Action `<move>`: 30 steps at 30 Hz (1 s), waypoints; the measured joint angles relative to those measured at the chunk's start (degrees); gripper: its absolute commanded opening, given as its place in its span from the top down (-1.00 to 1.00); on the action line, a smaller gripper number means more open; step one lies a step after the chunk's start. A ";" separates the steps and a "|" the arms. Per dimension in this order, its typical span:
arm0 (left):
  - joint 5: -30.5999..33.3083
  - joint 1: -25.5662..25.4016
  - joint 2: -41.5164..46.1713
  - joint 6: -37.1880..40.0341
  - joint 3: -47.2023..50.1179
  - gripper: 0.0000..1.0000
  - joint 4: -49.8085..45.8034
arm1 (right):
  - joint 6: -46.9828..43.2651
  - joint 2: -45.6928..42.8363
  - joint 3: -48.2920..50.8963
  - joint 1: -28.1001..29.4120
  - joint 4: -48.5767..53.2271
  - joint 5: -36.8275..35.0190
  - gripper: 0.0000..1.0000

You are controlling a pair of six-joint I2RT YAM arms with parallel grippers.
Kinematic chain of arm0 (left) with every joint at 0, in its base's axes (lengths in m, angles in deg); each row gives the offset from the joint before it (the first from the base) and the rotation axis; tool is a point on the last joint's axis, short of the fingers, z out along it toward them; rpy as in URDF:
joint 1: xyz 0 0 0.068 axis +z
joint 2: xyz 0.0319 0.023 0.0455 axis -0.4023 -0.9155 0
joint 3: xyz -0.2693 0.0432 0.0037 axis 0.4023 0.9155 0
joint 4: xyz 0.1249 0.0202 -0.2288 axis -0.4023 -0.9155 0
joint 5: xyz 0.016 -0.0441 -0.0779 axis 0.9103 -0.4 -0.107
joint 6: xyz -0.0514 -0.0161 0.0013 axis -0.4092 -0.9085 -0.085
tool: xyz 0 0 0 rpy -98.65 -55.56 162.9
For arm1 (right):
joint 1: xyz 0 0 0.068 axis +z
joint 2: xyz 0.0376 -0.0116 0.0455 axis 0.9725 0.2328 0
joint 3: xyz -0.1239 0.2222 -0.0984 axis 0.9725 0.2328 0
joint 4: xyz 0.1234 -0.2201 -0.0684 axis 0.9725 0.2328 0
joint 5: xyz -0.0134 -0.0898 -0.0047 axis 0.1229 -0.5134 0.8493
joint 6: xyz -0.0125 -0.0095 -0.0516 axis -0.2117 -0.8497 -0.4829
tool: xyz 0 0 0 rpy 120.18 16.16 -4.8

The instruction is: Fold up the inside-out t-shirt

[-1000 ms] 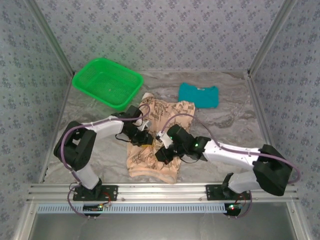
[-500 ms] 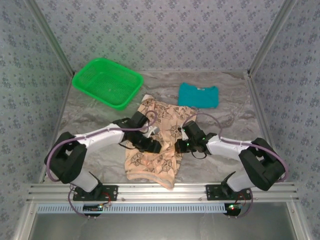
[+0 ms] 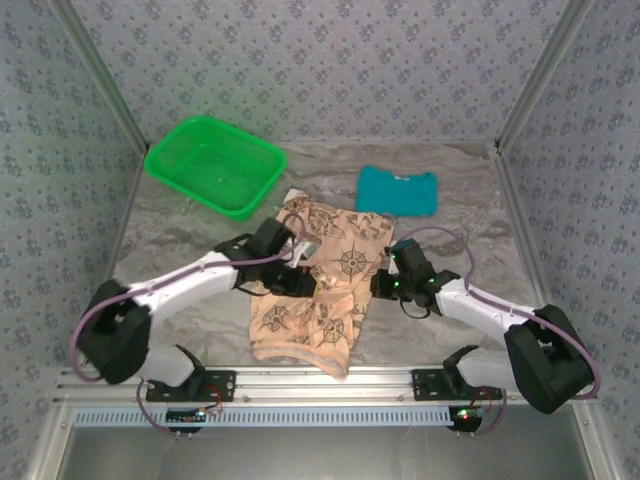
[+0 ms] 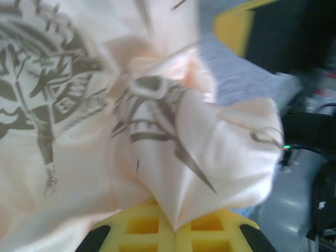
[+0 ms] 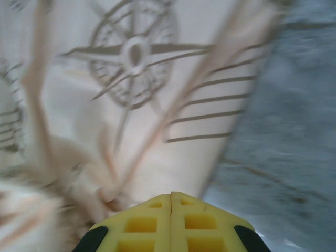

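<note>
Only the left tool is clamped on the inside-out t-shirt (image 3: 312,318), which lies crumpled along the middle of the bench (image 3: 470,235), running from below the green basket (image 3: 215,165) down to the lower edge of the frame. The printed face is up. The left tool (image 3: 303,284) sits over the shirt's left-centre. In its wrist view the left tool (image 4: 176,231) has its yellow pads closed on a thick puckered tuft of the fabric (image 4: 173,136). The right tool (image 3: 381,288) is at the shirt's right edge. In its own view the right tool (image 5: 171,202) has its pads pressed flush together, with the cloth (image 5: 136,79) lying loose beneath the tip, so it appears to hold nothing. The likeliest trouble is the left tool lifting before the right has gripped the cloth, leaving one side to drop and twist. The left tool's tuft probably takes in more than one layer, so a lift could drag the underside along and make a lump rather than a clean fold line. The shirt's lower hem lies close to the rail at the bottom of the frame, and a pull that way could spill it over. A push toward the upper frame risks running into the teal garment (image 3: 398,190) just beyond the collar end.
</note>
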 measured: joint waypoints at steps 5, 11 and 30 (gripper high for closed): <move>-4.83 1.25 6.84 -0.39 1.77 1.00 0.26 | -0.13 0.48 -0.35 -3.93 3.63 0.07 0.72; -6.21 1.46 9.81 -5.42 10.82 1.00 3.28 | -4.59 -0.83 -3.96 -0.02 10.75 0.85 0.22; -9.99 3.23 8.68 -2.54 11.26 0.96 6.32 | -12.72 1.25 -14.84 18.32 2.14 15.28 0.02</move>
